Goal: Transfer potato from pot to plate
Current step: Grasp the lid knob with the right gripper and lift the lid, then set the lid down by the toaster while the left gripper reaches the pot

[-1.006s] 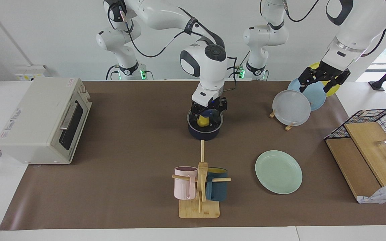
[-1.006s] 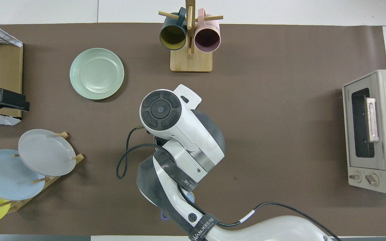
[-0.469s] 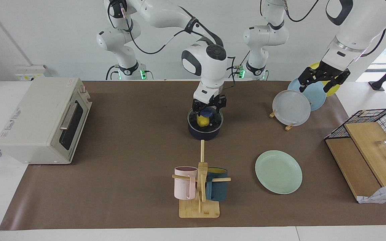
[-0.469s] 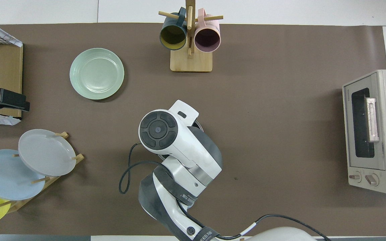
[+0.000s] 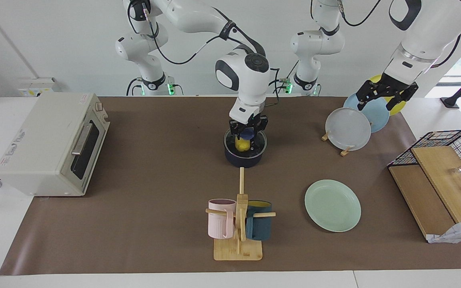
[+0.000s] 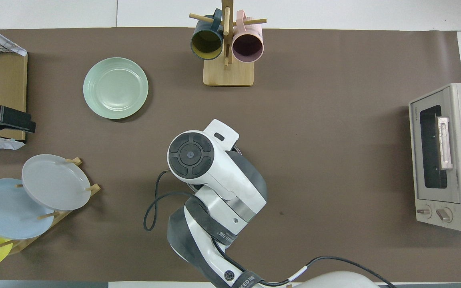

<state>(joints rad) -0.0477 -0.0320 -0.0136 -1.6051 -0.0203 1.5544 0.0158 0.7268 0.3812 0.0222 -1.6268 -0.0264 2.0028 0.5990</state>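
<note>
Your right hand [image 5: 247, 135] reaches into the pot [image 5: 245, 158], pinching the potato [image 5: 241, 143] inside it. The mug rack [image 5: 239, 224] stands between pot and plate [image 5: 332, 205]. Your left hand [image 5: 381, 99] waits spread over the plate rack [image 5: 344, 151].

Rt arm [image 6: 214, 176] mid-table, plate [image 6: 115, 88] farther out twd left arm's end.

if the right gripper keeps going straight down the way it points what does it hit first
Most likely the potato: the right gripper points down into the pot, directly over it. Whether the fingers already touch it is unclear.
</note>
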